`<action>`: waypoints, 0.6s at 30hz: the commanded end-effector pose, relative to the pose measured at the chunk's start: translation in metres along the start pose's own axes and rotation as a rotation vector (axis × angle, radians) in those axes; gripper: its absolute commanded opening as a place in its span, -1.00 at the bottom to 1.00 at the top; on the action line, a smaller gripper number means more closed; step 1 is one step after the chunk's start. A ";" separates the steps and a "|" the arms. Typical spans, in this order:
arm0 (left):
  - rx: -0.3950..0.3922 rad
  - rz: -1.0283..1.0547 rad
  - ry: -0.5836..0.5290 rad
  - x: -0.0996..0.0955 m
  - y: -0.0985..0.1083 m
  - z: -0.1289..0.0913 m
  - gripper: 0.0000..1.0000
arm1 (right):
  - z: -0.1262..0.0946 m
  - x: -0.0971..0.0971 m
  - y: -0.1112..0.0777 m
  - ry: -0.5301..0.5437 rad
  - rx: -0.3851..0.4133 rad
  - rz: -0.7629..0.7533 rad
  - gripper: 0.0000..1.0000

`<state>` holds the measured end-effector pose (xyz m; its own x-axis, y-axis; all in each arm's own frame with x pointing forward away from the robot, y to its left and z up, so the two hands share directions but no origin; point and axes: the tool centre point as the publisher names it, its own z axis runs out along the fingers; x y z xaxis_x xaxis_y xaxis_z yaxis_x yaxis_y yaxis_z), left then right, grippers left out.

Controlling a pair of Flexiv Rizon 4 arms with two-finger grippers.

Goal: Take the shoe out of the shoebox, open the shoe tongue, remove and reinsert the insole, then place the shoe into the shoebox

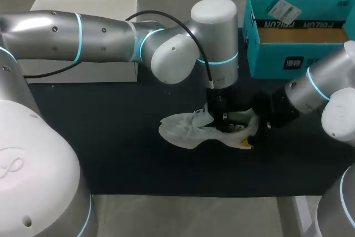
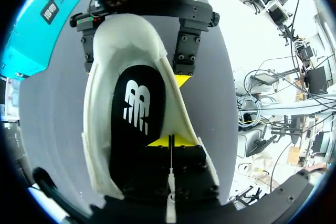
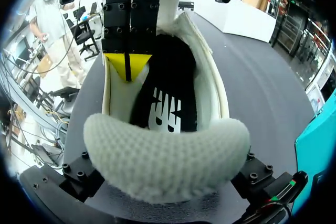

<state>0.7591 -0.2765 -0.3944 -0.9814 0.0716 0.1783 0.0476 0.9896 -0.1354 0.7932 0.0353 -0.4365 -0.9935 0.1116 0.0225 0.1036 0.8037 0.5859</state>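
A black tabletop (image 1: 138, 159) carries a teal shoebox (image 1: 260, 62) at its far right and a white box (image 1: 89, 73) at its far left. The white shoe (image 1: 186, 129) lies mid-tabletop, well apart from both, its black insole (image 2: 137, 124) inside. The left tool (image 2: 172, 141), fingers pressed together, dips inside against the side lining. The right tool (image 1: 252, 132), spread wide, clamps the heel from both sides.
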 end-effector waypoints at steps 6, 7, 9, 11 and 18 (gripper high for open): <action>-0.018 -0.007 -0.010 -0.010 -0.005 0.012 -0.80 | 0.003 -0.001 -0.003 -0.001 0.001 0.001 -1.00; -0.023 -0.007 -0.010 -0.012 -0.005 0.014 -0.83 | 0.003 -0.001 -0.003 -0.001 0.001 0.001 -1.00; -0.037 -0.009 -0.017 -0.014 -0.006 0.018 -0.78 | 0.003 -0.001 -0.003 -0.001 0.001 0.001 -1.00; -0.037 -0.009 -0.021 -0.015 -0.006 0.019 -0.65 | 0.003 -0.001 -0.003 -0.001 0.001 0.001 -1.00; -0.039 0.016 -0.026 -0.017 -0.004 0.025 -0.51 | 0.003 -0.001 -0.003 -0.001 0.001 0.001 -1.00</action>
<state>0.7744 -0.2783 -0.4067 -0.9863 0.0774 0.1459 0.0616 0.9920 -0.1099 0.7928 0.0324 -0.4385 -0.9934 0.1123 0.0229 0.1041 0.8006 0.5901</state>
